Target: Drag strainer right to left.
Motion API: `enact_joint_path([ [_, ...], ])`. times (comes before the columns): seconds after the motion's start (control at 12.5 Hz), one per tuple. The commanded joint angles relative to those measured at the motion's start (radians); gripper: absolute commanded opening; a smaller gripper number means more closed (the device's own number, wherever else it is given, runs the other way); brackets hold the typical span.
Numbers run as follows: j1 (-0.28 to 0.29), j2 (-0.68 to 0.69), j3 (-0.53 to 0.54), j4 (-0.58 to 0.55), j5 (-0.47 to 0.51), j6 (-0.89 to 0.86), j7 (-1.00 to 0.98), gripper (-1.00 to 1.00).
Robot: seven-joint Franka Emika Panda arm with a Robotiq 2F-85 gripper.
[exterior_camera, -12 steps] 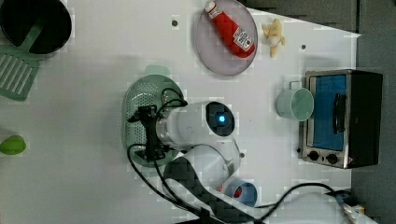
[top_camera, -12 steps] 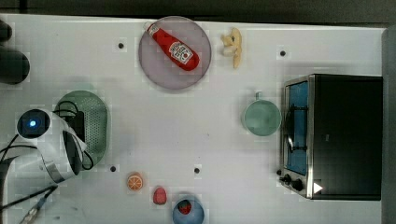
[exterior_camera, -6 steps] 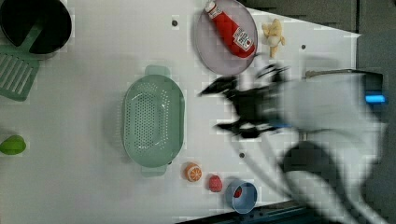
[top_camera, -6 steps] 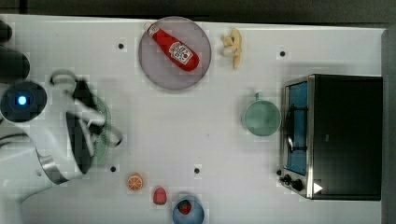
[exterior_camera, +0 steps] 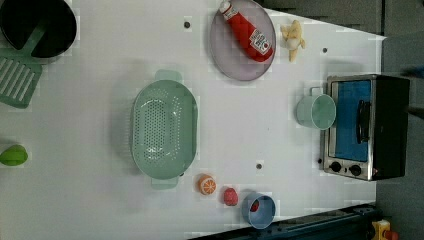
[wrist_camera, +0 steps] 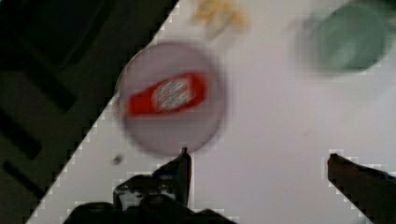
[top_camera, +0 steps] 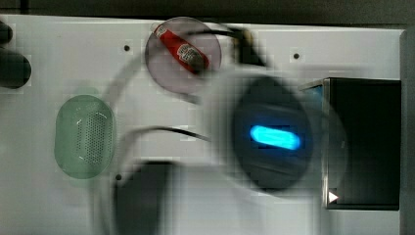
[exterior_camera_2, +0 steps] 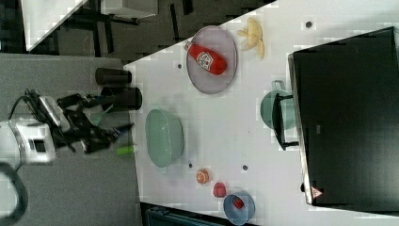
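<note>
The pale mint-green oval strainer (exterior_camera: 164, 130) lies flat on the white table with nothing touching it; it sits at the top view's left (top_camera: 85, 137) and near the table's edge in the right view (exterior_camera_2: 163, 136). My blurred arm (top_camera: 271, 137) sweeps over the table's middle in the top view. In the right view my gripper (exterior_camera_2: 113, 134) hangs beyond the table edge, apart from the strainer. In the wrist view the gripper (wrist_camera: 257, 156) is open and holds nothing, its fingers (wrist_camera: 183, 168) spread wide above the grey plate (wrist_camera: 170, 98) with the ketchup bottle.
A grey plate (exterior_camera: 225, 60) carries a ketchup bottle (exterior_camera: 247, 32), with a banana (exterior_camera: 292, 40) beside it. A mint cup (exterior_camera: 315, 111) stands by the toaster oven (exterior_camera: 365, 127). Small fruits (exterior_camera: 206, 184) and a blue bowl (exterior_camera: 260, 211) lie near the strainer. A black pot (exterior_camera: 37, 27) and a green spatula (exterior_camera: 17, 80) are nearby.
In the top view the arm has swung from over the strainer toward the toaster oven, uncovering the strainer. In the left view it has left the picture. The strainer stays put.
</note>
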Motion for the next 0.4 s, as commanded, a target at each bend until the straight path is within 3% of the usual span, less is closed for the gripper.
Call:
enact_joint_path([
  [0.08,0.01,-0.002,-0.024,-0.082,-0.023,-0.115,-0.165,1.0],
  [0.4,0.007,-0.075,-0.032,-0.089,-0.178,-0.138,-0.18,1.0],
])
